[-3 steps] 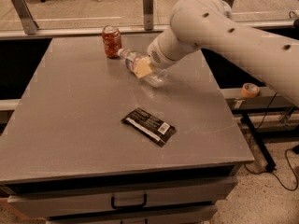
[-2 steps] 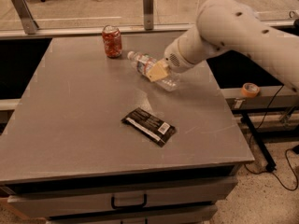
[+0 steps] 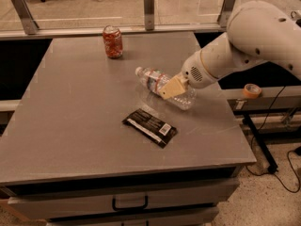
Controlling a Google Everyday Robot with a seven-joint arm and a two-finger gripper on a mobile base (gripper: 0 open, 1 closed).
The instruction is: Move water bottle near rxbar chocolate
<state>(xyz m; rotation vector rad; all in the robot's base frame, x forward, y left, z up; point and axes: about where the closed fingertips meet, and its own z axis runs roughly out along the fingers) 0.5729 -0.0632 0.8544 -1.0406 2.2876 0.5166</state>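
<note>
The water bottle (image 3: pixel 151 79) lies tilted on its side near the middle of the grey table (image 3: pixel 70 121), its white cap pointing to the back left. My gripper (image 3: pixel 172 87), with tan fingers, is shut on the bottle's middle, and the white arm reaches in from the right. The rxbar chocolate (image 3: pixel 150 126), a flat black wrapper with a white stripe and barcode patch, lies on the table just in front of the bottle, a short gap away.
A red-orange soda can (image 3: pixel 113 42) stands upright at the back of the table. A glass railing runs behind the table. A roll of orange tape (image 3: pixel 252 90) sits on a ledge at the right. Drawers with a handle (image 3: pixel 130 203) are below the table's front edge.
My gripper and the water bottle have moved together away from the soda can, to the right and towards the front, closer to the rxbar chocolate.
</note>
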